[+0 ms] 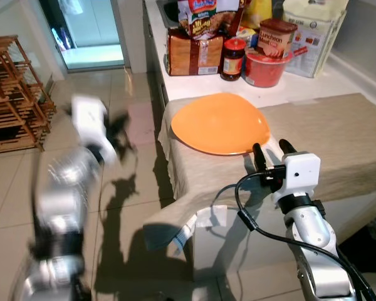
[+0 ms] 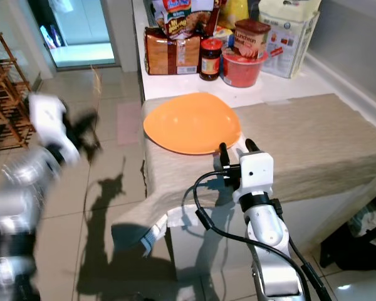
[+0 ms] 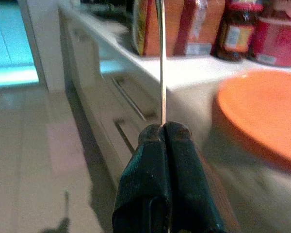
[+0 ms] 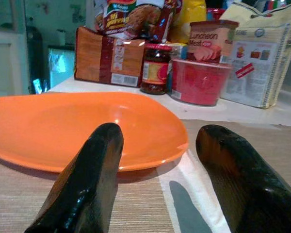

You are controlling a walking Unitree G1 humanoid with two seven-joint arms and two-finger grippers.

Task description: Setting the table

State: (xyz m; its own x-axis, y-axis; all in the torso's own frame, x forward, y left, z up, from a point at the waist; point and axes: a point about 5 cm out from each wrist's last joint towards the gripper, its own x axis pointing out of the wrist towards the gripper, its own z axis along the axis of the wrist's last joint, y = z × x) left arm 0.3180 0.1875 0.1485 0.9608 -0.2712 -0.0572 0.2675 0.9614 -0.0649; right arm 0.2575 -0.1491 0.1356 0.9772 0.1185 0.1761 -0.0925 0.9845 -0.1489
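We have two things to place. The orange plate (image 1: 220, 123) already lies on the beige cloth (image 1: 326, 135), on the left part of the covered table, its left rim close to the table's left edge. The other is a thin metal utensil (image 3: 160, 58) that our left gripper (image 3: 163, 133) holds out over the tiled floor (image 1: 131, 94), left of the table and well apart from it; that arm is blurred in the head views.

In the left wrist view the two black fingers are pressed together with the slim shaft clamped between their tips and standing straight out beyond them. We cannot tell whether it is a knife, a fork or a spoon, since its far end runs out of frame. It looks stiff, light and smooth, so we judge it could pivot or slide in a tip pinch; a hold nearer the handle's middle would steady it.

Our right gripper (image 4: 157, 145) rests low over the cloth at the plate's near right rim, fingers spread apart with nothing between them. A white strip (image 4: 194, 194) shows on the cloth under the gap.

The plate is shallow, glossy and oval-looking, probably plastic: light, rigid and slick, best taken by its rim. The cloth is woven, soft and loose, hanging off the near left corner, so it may drag if pushed. Behind, on the white counter (image 1: 313, 84), stand a bread loaf (image 1: 194, 53), a jar (image 1: 233, 59), a red tub (image 1: 264, 68) and a luncheon meat tin (image 1: 277, 37).
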